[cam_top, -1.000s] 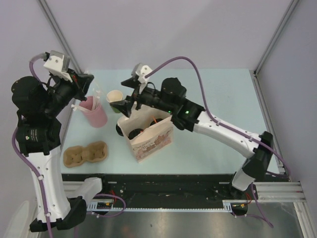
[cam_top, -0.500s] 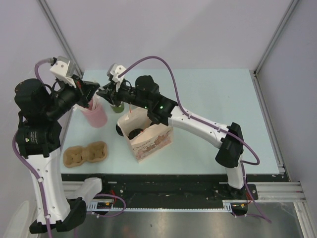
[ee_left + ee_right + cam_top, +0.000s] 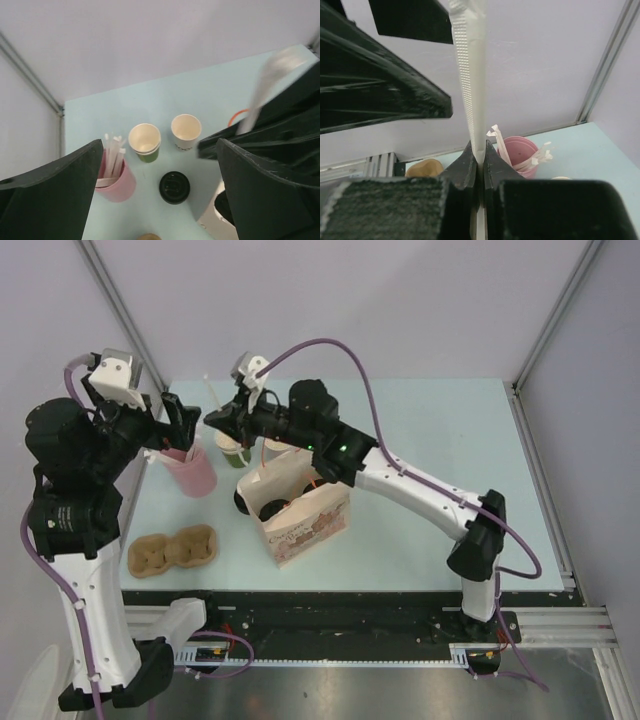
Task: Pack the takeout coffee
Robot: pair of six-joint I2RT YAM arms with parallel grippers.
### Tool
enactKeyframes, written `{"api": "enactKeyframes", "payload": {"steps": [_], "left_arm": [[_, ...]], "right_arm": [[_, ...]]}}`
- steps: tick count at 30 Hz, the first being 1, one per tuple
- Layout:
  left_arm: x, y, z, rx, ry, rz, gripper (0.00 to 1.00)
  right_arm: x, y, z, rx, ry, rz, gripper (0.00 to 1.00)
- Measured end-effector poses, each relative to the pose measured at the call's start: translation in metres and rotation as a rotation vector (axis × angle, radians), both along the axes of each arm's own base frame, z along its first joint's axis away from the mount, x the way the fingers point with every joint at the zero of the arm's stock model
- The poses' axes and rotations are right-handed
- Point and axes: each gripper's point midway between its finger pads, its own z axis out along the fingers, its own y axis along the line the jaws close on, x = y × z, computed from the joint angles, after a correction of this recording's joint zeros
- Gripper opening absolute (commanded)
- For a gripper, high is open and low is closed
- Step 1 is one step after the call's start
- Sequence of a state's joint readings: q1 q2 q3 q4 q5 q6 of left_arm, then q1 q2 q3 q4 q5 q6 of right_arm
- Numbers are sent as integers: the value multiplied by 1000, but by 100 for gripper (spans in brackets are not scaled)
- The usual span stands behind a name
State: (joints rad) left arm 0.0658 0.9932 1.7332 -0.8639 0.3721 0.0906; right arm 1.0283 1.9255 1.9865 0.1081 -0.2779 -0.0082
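Both green cup (image 3: 145, 147) and white cup (image 3: 186, 131) show lidless past wide left fingers (image 3: 50, 200); right wrist shows right fingers (image 3: 462, 167) pinching straw (image 3: 470, 75).

Open cups: 2 – green-sided paper cup (image 3: 145, 152), white paper cup w/ dark print (image 3: 185, 134). Round black plastic lids (image 3: 174, 187): 3 seen. Pink cup of straws (image 3: 120, 184): 1. Beige paper bag (image 3: 310, 525): 1. Brown pulp cup carrier (image 3: 172, 550): 1. Separate wrapped white straw (image 3: 470, 75): 1.

Left gripper (image 3: 159, 167) spread wide above the table (image 3: 150, 100). Between the fingers: green-sided cup (image 3: 144, 142) and white cup (image 3: 186, 132) just beside each other, both lidless. Black lid (image 3: 174, 187) lies flat near them. Pink cup of straws (image 3: 116, 176) at left. White straw (image 3: 270, 75), blurred, upper right.
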Motion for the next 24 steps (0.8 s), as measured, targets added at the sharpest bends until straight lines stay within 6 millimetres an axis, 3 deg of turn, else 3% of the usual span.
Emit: {"api": "enactKeyframes", "payload": {"steps": [3, 8, 11, 15, 19, 24], "left_arm": [[3, 12, 4, 16, -12, 65, 100], [10, 21, -3, 28, 1, 116, 100], [18, 25, -16, 32, 32, 135, 100], [30, 30, -40, 37, 90, 160, 100], [48, 36, -72, 46, 170, 180, 100], [55, 41, -96, 66, 221, 199, 100]], "right_arm": [[-6, -27, 26, 13, 2, -13, 0], [-30, -104, 81, 65, -45, -57, 0], [-36, -143, 91, 97, -68, -94, 0], [-17, -166, 52, 73, -34, -149, 0], [26, -152, -16, -40, 47, -189, 0], [43, -136, -89, -200, 111, -183, 0]]}}
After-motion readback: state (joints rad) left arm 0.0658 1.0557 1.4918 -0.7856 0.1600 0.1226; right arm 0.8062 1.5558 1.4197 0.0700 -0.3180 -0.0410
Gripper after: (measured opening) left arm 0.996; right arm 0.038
